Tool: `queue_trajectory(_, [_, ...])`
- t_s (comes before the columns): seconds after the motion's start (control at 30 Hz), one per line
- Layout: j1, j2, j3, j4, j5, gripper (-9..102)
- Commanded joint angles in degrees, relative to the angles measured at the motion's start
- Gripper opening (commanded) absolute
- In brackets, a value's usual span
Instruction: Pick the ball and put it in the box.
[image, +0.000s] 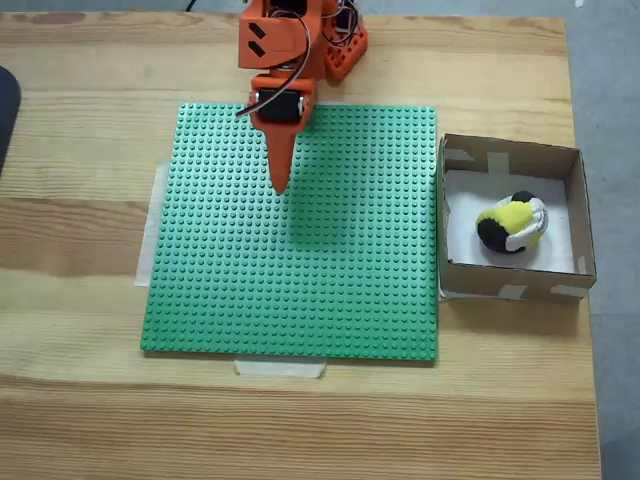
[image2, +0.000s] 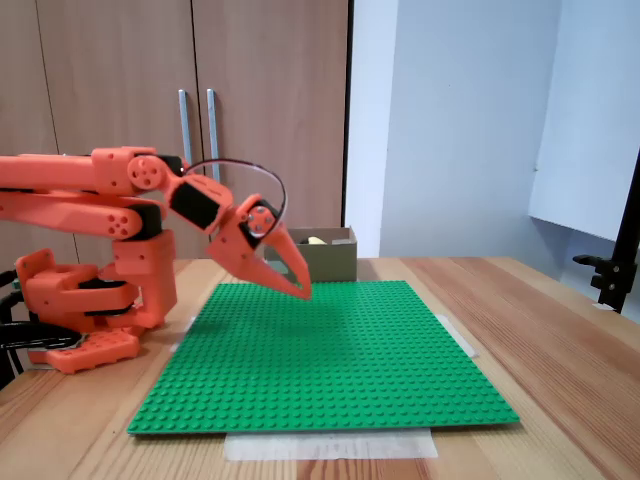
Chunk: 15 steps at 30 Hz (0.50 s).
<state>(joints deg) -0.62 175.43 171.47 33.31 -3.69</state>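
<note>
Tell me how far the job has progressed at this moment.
Done: the ball lies inside the box. In hand: nothing; the gripper hangs shut and empty over the green plate. Left: nothing visible.

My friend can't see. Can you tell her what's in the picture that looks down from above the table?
The ball sits inside the box at the right of a wooden table. An orange robot arm reaches down from the top edge, its shut gripper pointing over a green studded plate and holding nothing.
</note>
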Motion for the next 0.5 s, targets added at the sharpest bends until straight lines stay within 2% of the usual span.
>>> queue_trajectory(0.0, [0.3,2.6,1.0,-0.2,-0.7,-1])
queue_trajectory(0.47, [0.0,6.5,7.8,-0.1,-1.7,-1])
